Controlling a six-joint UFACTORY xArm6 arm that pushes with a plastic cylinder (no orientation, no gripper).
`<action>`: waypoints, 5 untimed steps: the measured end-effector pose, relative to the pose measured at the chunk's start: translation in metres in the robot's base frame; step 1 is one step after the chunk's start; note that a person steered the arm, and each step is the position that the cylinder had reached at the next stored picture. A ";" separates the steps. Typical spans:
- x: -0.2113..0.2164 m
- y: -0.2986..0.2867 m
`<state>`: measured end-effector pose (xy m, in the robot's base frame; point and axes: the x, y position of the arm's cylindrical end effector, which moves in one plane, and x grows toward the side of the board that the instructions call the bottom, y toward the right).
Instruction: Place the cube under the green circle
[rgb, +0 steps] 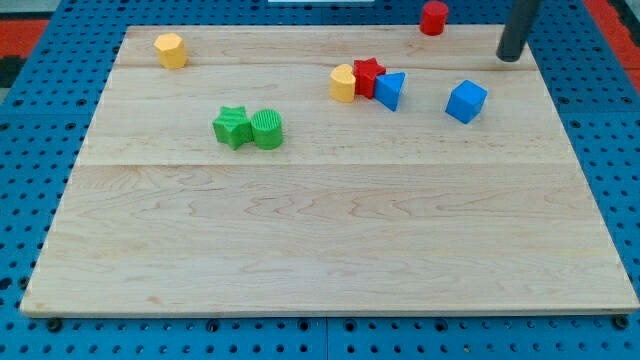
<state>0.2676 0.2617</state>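
Your blocks are lying scattered across the upper half of the wooden board (330, 250), with my tip sitting off at the view's top right.

Going from the view's left, you are seeing a yellow block (171, 50) resting alone near the top left corner, well apart from the rest. Next, a green star (232, 127) is touching the green circle (267, 129) just on its right. Further right, a yellow heart-like block (343, 83), a red star (368, 76) and a blue triangle (390, 90) are pressing together in a tight row. The blue cube (466, 101) is sitting near them on the right, apart from everything. A red cylinder (433, 17) is standing at the top edge. My tip (511, 57) is a bare rod with nothing to open or close, hovering above and to the right of the cube, touching no block.
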 end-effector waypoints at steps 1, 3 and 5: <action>0.038 -0.061; 0.068 -0.059; 0.117 -0.169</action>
<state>0.3843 0.0928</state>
